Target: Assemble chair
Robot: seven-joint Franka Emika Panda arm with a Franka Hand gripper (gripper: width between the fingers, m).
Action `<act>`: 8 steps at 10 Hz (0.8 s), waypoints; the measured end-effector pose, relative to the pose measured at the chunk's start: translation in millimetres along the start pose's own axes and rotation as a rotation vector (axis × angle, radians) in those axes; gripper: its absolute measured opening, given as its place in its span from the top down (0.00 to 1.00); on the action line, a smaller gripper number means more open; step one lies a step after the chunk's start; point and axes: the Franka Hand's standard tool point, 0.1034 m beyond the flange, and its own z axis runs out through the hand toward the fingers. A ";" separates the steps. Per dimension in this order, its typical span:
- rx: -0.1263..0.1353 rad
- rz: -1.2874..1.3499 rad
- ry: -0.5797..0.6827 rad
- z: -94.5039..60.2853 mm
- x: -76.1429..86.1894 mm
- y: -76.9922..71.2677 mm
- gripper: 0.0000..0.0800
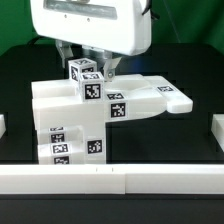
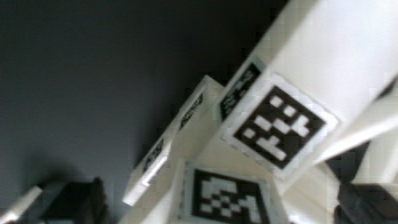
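I find the chair (image 1: 95, 110) partly built at the centre of the exterior frame, several blocks joined into one body, with my gripper (image 1: 92, 66) directly above a small cube (image 1: 84, 71) on top, fingers open, remaining parts unseen.

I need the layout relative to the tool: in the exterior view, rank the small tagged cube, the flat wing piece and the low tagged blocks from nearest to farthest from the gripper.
1. small tagged cube: directly below the gripper, atop the chair.
2. flat wing piece: toward the exterior view's right, lower.
3. low tagged blocks: at the base, nearest the front rail.
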 end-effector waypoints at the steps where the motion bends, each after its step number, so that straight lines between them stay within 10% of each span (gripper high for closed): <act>1: 0.000 -0.082 0.000 0.0 0.0 0.0 0.19; 8: -0.016 -0.593 0.003 0.3 0.1 0.3 0.19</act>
